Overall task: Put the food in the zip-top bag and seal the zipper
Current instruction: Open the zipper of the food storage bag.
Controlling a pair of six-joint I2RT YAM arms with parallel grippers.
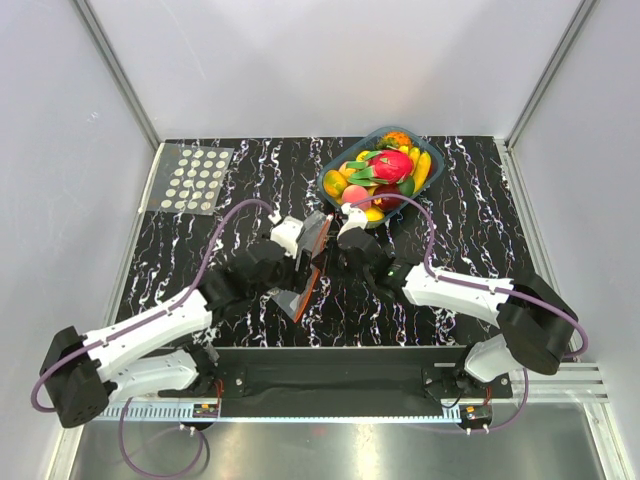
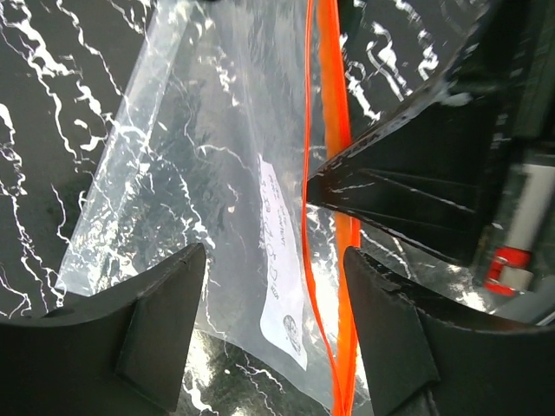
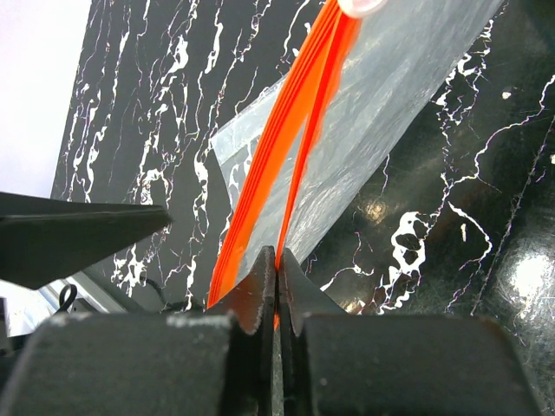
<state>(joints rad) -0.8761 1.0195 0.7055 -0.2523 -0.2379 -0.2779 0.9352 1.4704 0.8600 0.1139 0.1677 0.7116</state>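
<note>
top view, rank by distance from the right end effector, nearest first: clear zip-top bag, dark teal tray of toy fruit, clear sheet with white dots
1. Clear zip-top bag: at centre, pinched at its red-orange zipper.
2. Dark teal tray: close behind, slightly right.
3. Clear sheet with white dots: far back-left corner.

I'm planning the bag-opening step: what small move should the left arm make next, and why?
Probably close the left gripper on the zip-top bag. Its fingers stand open either side of the film, while the right gripper pinches the zipper, and the food lies in the tray.
</note>
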